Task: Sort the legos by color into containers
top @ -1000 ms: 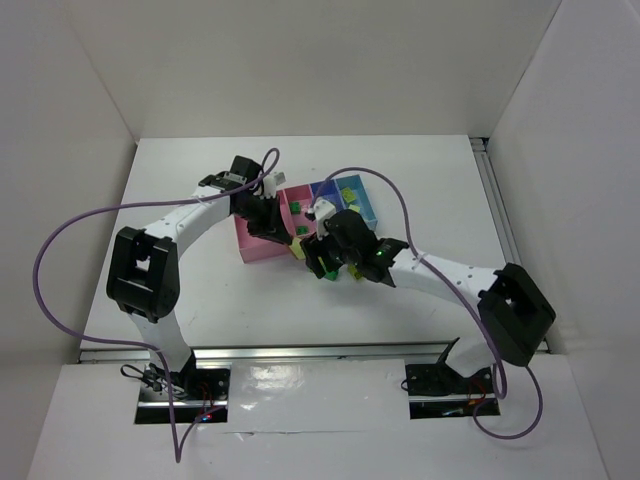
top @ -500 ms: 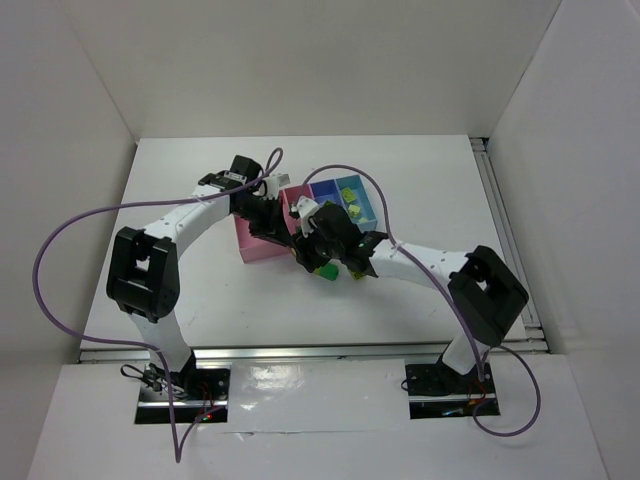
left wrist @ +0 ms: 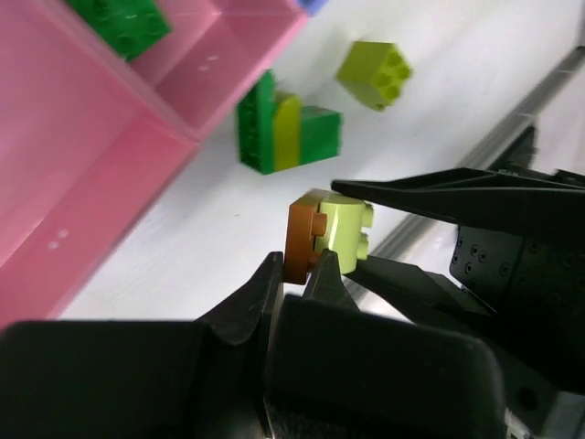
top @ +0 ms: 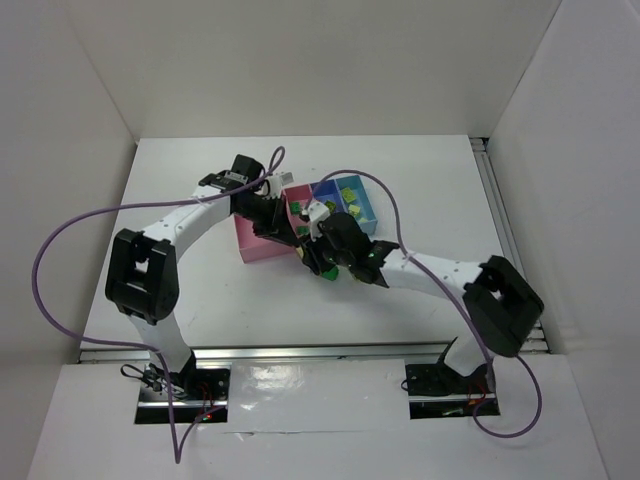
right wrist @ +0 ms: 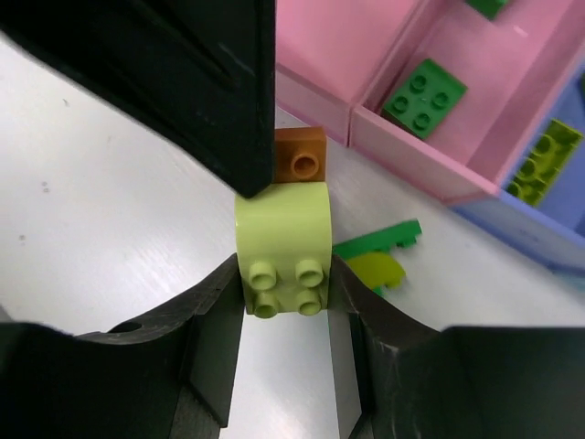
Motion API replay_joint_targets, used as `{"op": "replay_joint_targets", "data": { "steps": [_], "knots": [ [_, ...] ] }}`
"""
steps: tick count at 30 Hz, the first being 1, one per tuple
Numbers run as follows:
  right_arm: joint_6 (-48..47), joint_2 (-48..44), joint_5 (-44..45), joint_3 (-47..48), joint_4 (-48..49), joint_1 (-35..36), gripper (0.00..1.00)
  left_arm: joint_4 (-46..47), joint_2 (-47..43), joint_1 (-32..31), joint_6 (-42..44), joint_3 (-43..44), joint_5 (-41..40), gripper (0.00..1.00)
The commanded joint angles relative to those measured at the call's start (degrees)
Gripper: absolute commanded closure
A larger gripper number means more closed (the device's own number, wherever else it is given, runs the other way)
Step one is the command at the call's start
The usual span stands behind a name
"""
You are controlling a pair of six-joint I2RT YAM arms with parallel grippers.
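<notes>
— What's the biggest thing here?
— The smooth white table [top: 430, 180]. Next is the glossy, thin-walled plastic tray of joined pink and blue compartments [top: 256, 246], just beyond both grippers.
— And the grippers themselves?
— The left gripper [left wrist: 294, 271], matte black with tapered fingers, is clenched on the small orange-brown brick [left wrist: 300, 240]. The right gripper [right wrist: 285, 279] is clamped on the pale yellow-green brick [right wrist: 283, 224], which has a rounded back and four round studs. The two bricks are joined and held between the opposing fingertips, just in front of the tray's near wall.
— Anything loose?
— Past the left gripper's tips, a dark green and lime stack [left wrist: 288, 133] and a lime studded brick [left wrist: 375, 73] lie on the table. Beyond the right gripper, a dark green flat brick [right wrist: 425, 91] sits in a pink compartment.
— What has changed?
— Since half a second ago the right arm has swung its elbow further out to the right. The grippers are still together at the tray.
</notes>
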Motion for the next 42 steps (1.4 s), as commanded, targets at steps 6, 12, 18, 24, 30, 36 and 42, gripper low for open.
{"op": "replay_joint_targets", "data": {
  "steps": [6, 12, 18, 24, 30, 36, 42],
  "knots": [
    [10.94, -24.83, 8.08, -14.7, 12.26, 0.3, 1.0, 1.32, -3.14, 0.81, -3.94, 1.84, -3.19, 1.0],
    [9.2, -20.98, 12.12, -9.1, 8.23, 0.3, 1.0, 2.37, -3.14, 0.81, -6.05, 1.84, -4.43, 1.0],
    [8.14, -12.21, 23.45, 0.04, 2.16, 0.3, 1.0, 0.18, -5.77, 2.74, -7.36, 3.51, -12.76, 1.0],
    [11.12, -1.31, 29.72, 13.31, -7.95, -6.45, 1.0, -2.46, -7.01, 5.21, -12.63, 5.01, -29.97, 1.0],
    [11.65, 2.57, 26.63, 14.65, -4.62, -13.05, 0.98, -2.46, -3.24, 6.26, -14.48, 7.72, -31.5, 1.0],
    [11.48, 6.62, 22.87, 16.58, -4.62, -17.88, 0.94, -2.46, 0.54, 6.26, -15.54, 11.33, -34.05, 0.98],
    [10.33, 10.92, 20.92, 17.99, -4.54, -19.56, 0.56, -3.69, 1.26, 6.26, -14.14, 12.56, -32.64, 0.18]
  ]
}}
